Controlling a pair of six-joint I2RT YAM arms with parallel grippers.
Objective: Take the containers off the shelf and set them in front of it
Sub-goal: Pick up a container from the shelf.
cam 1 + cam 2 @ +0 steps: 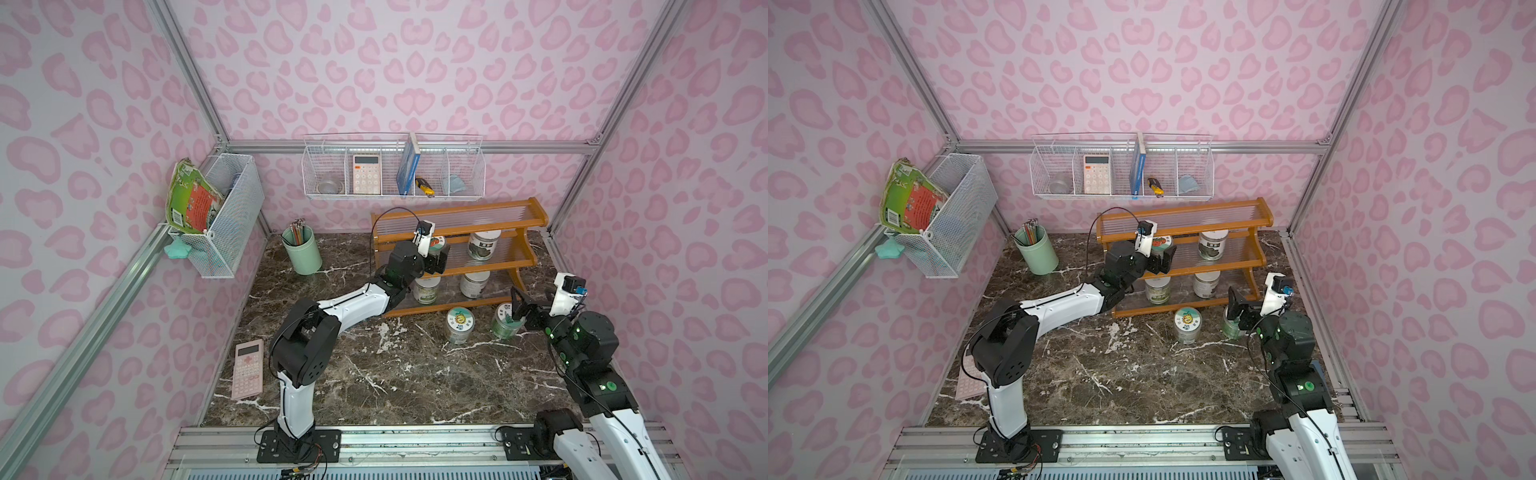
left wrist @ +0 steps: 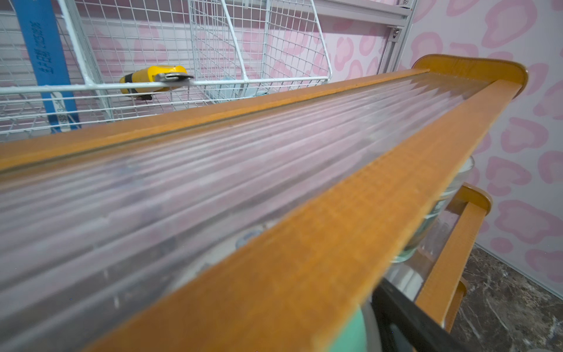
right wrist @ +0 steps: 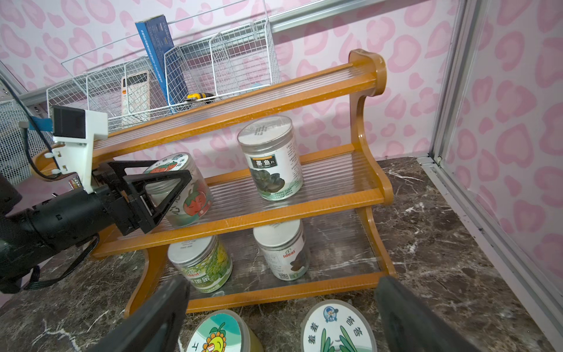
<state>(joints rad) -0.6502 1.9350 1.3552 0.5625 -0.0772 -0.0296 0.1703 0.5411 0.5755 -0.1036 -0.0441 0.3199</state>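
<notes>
Left of centre, left gripper (image 3: 172, 172) straddles tomato jar (image 3: 195, 204), jaws fully apart; shelf (image 3: 274, 210) top tier close above, another jar rightward.
</notes>
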